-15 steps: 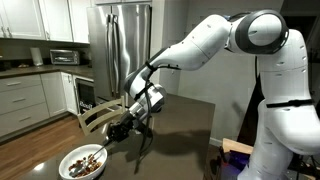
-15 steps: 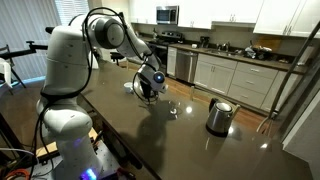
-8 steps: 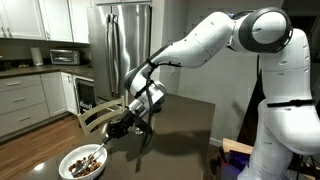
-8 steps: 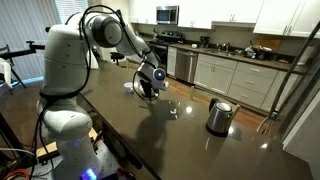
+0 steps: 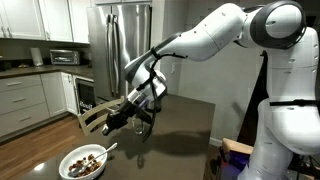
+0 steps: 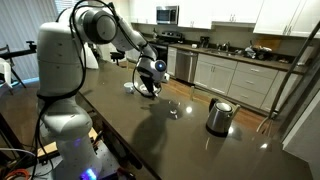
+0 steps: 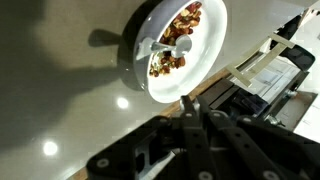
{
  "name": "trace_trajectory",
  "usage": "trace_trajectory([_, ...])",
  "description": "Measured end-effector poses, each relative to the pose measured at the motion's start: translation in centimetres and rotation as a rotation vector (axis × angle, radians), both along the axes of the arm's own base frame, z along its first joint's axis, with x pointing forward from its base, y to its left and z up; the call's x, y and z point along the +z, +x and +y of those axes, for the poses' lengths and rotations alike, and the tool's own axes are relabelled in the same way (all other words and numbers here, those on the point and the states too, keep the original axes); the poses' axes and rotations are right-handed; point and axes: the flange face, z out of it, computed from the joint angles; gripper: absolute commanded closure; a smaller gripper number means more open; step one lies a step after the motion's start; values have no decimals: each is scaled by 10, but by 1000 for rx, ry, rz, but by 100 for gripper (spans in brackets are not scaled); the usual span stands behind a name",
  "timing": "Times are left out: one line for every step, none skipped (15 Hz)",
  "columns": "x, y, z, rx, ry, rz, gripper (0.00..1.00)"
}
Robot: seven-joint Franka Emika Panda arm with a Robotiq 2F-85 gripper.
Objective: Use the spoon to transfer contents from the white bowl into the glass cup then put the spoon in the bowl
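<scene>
Hand (image 5: 112, 124) near white bowl (image 7: 210, 55), spoon (image 7: 165, 48) inside

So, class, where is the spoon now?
Wrist view, upper middle: the spoon lies inside the white bowl, on the brown contents.

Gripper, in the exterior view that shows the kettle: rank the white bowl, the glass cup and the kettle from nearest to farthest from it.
1. White bowl, right beside the gripper, on its picture-left.
2. Glass cup, further toward the picture's right.
3. Kettle, beyond the cup, farthest right.
</scene>
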Motion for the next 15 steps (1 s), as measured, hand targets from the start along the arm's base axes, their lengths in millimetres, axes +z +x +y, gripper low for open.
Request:
trace_trajectory([3, 0, 0, 6, -7, -1, 98])
trace_trajectory([5, 0, 0, 11, -12, -3, 98])
trace_trajectory([6, 0, 0, 16, -18, -3, 69])
trace_trajectory([6, -1, 0, 19, -22, -2, 64])
trace_trajectory([5, -2, -1, 18, -29, 3, 84])
trace_trajectory([3, -3, -3, 12, -36, 8, 78])
trace_trajectory([1, -5, -4, 9, -39, 13, 71])
trace_trajectory([-1, -5, -4, 8, -41, 16, 65])
trace_trajectory([-1, -5, -5, 8, -41, 16, 64])
trace_trajectory([-1, -5, -5, 7, -41, 16, 39])
trace_trajectory([-1, -5, -5, 7, -41, 16, 37])
trace_trajectory([-1, -5, -5, 7, -41, 17, 32])
trace_trajectory([-3, -5, -5, 7, -42, 20, 25])
trace_trajectory([-5, -5, -6, 8, -49, 21, 19])
trace_trajectory([-8, -5, -8, 9, -60, 26, 12])
